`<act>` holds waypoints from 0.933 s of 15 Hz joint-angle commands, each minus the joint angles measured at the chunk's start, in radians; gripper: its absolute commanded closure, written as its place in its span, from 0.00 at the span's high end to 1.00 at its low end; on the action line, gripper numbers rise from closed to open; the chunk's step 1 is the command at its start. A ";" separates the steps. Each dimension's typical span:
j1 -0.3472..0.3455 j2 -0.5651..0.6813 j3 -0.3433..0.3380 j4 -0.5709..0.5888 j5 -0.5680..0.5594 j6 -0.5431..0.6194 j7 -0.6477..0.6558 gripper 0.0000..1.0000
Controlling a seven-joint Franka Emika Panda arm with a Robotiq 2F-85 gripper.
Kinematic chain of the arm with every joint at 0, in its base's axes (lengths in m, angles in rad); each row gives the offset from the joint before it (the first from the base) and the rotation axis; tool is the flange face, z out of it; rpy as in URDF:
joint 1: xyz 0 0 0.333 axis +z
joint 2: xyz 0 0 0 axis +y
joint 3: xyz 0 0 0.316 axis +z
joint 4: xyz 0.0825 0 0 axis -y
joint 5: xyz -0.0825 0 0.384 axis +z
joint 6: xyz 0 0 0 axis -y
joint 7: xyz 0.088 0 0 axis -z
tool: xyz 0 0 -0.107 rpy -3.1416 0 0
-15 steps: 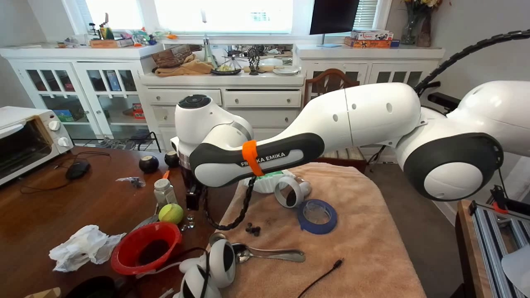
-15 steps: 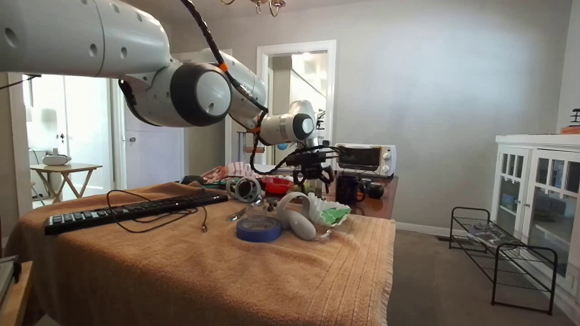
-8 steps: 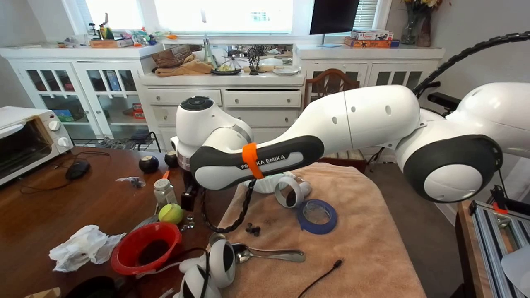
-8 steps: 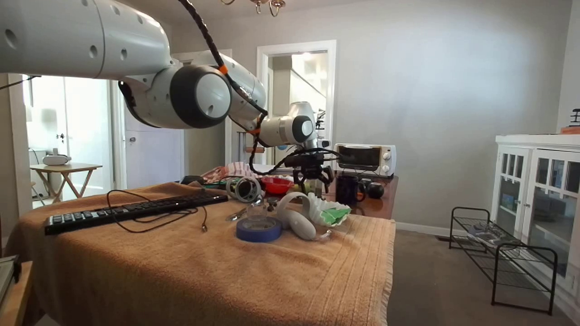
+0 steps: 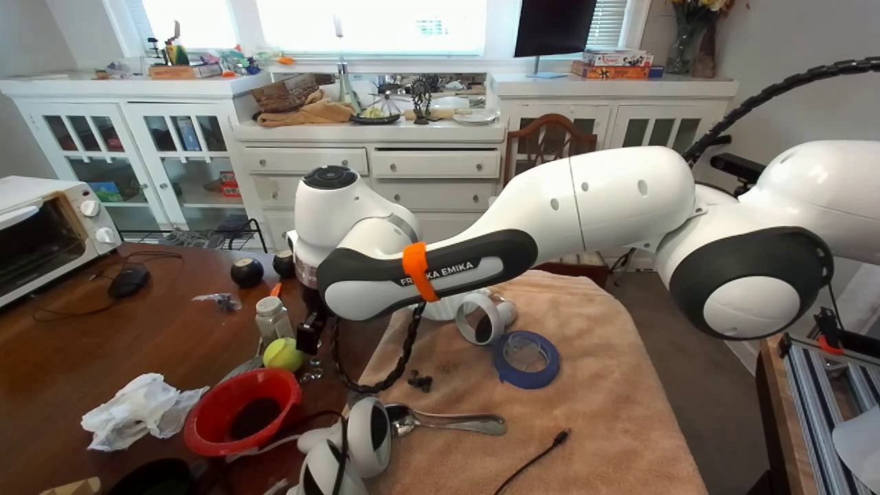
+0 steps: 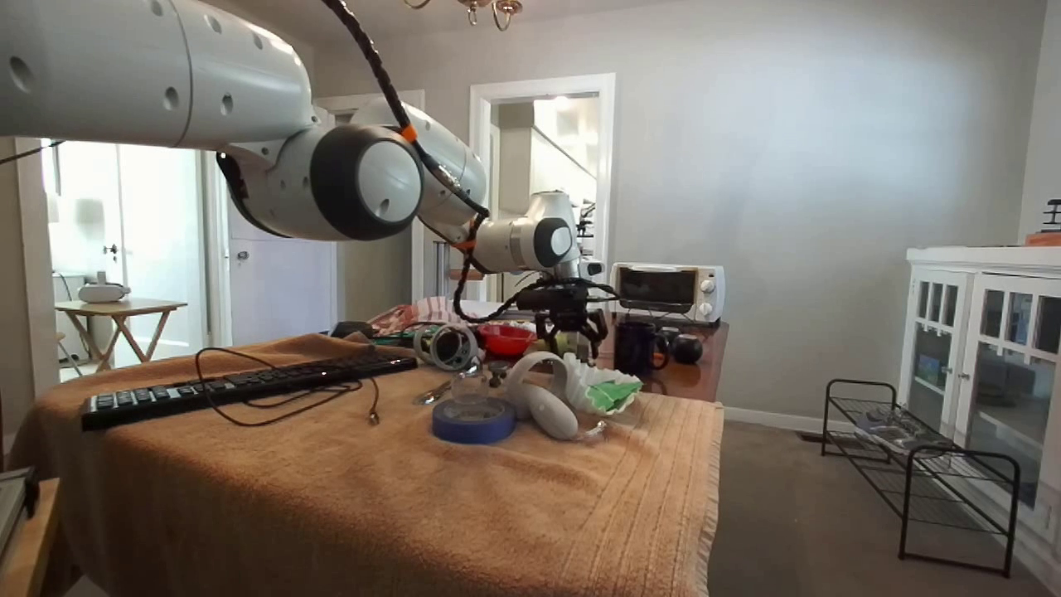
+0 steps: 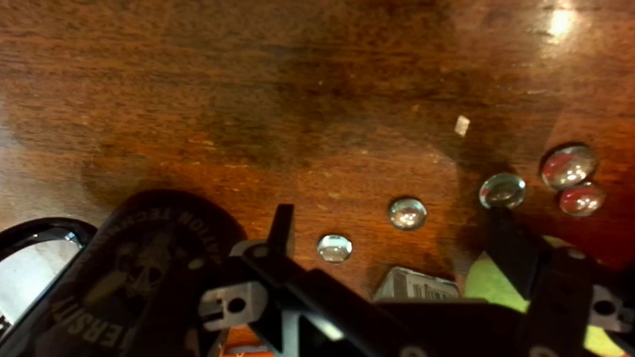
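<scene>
The hand [image 7: 394, 223] hangs above the wooden counter [image 5: 179, 344], jaws spread wide, nothing gripped. To do this bit well (my judgement): stay square to the surface and go straight down if lowering, since neighbours crowd both sides. Red bowl [image 5: 278, 392] sits farther out to one side of the hand, no immediate worry. Black printed mug [image 6: 635, 348] stands upright just beside the hand on the opposite side; in the wrist view the mug-side finger [image 7: 282, 230] and its linkage cover part of it, so watch clearance. Tennis ball [image 5: 283, 355] is just beside the ball-side finger [image 7: 516, 253] (contact or gap, can't tell) and would likely roll if bumped. Glass shaker [image 5: 273, 320], pale lid, is near the hand too, close by the ball; probably easy to tip.

Now the small clear stuff, loose on the counter below the hand. Largest-looking glass gem [image 7: 569, 167] and its neighbour gem [image 7: 582, 199] lie beyond the ball-side finger, apparently touching. Third gem [image 7: 502, 191] shows right at that fingertip. Fourth gem [image 7: 407, 213] is about midway between the fingertips, best centred. Smallest-looking gem [image 7: 335, 248] is also between them, toward the mug side. Domed, slick-looking, so an off-centre pinch would probably skid; low tips, slow squeeze. Last, pale scrap [image 7: 462, 125], out ahead of the fingertips.
</scene>
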 commanded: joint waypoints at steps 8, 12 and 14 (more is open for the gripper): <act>0.001 0.009 -0.001 0.009 0.006 0.007 0.010 1.00; -0.001 0.020 0.003 0.013 0.009 0.026 0.009 0.93; -0.008 0.037 0.015 0.020 0.019 0.053 0.004 0.84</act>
